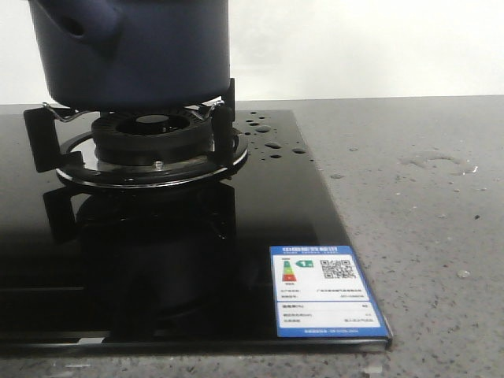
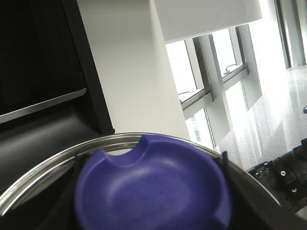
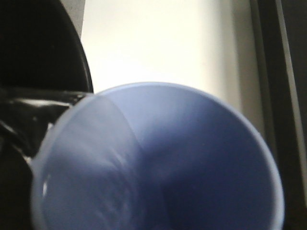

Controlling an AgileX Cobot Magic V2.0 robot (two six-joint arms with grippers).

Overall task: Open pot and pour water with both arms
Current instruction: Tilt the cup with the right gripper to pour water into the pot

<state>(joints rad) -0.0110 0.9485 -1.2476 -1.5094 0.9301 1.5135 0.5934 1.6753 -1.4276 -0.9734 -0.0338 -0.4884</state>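
The dark navy pot point(image 1: 134, 47) stands on the gas burner point(image 1: 150, 142) at the back left, its side stub point(image 1: 75, 24) facing left; its top is cut off by the frame. Neither gripper shows in the front view. In the left wrist view my left gripper point(image 2: 151, 191) is shut on the blue knob point(image 2: 153, 187) of a steel-rimmed lid point(image 2: 38, 179), held in the air with dark fingertips point(image 2: 223, 160) beside the knob. In the right wrist view the light blue cup point(image 3: 158, 163) fills the picture, mouth outward, and hides my right fingers. Water beads point(image 1: 272, 144) lie on the stove glass.
The black glass stove top point(image 1: 260, 220) carries a blue energy label point(image 1: 324, 291) at its front right corner. The grey speckled counter point(image 1: 425, 236) has a wet patch point(image 1: 441, 161) at the right. Pan-support prongs point(image 1: 35, 138) stick out round the burner.
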